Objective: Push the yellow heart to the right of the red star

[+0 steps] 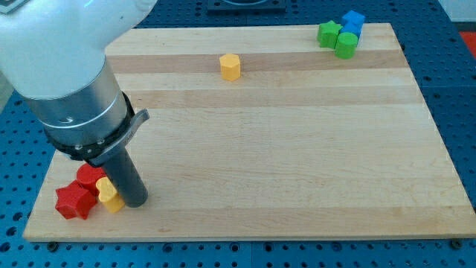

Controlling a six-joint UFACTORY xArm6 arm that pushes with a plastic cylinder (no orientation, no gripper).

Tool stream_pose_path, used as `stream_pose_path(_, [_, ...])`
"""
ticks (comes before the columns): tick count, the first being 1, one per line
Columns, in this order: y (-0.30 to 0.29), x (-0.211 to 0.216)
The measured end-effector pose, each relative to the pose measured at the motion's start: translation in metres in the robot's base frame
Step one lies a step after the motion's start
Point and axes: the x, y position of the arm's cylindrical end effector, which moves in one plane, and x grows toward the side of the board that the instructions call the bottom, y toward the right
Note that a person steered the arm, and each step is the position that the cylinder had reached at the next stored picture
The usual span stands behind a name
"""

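The red star (75, 201) lies near the board's bottom left corner. The yellow heart (108, 195) sits just right of it, touching it. Another red block (90, 176) lies just above them, partly hidden by the arm. My tip (134, 202) stands right next to the yellow heart, on its right side, touching or nearly touching it.
A yellow hexagonal block (230, 66) lies at the view's top middle. Two green blocks (328, 34) (346, 45) and two blue blocks (352, 21) cluster at the top right corner. The wooden board (297, 149) rests on a blue perforated table.
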Motion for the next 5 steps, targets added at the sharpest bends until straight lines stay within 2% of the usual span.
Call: stream_pose_path(5, [-0.019,0.002])
